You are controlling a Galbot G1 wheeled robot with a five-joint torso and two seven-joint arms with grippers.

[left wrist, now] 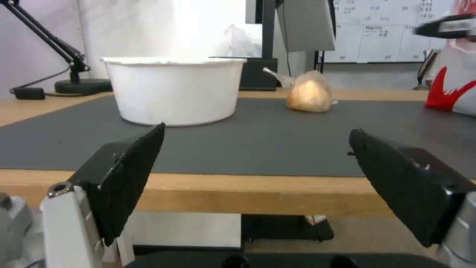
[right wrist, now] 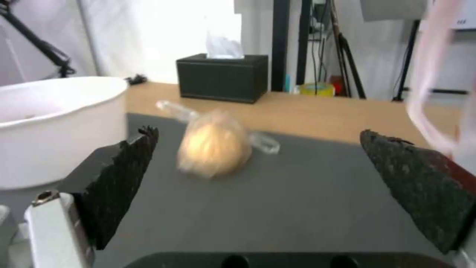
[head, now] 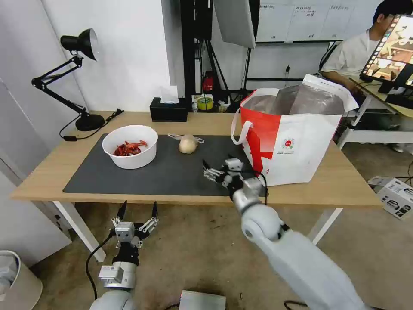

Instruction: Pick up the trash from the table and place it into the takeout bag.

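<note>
Bench [head: 51, 172], grey mat: white bowl [head: 130, 146] of red shells, wrapped beige lump [head: 188, 144] beside it, takeout bag [head: 292, 142] at right; right pincer [head: 213, 173] spread, empty, over mat; left pincer [head: 137, 211] spread below bench edge

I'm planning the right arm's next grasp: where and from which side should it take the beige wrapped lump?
Probably best across the round body of the beige wrapped lump, not its thin twisted wrapper ends, which stick out sideways and look flimsy. Come in low from the table's front edge, where the right gripper hovers open over the dark grey mat, already facing it. The white round bowl stands apart, leaving room.
</note>
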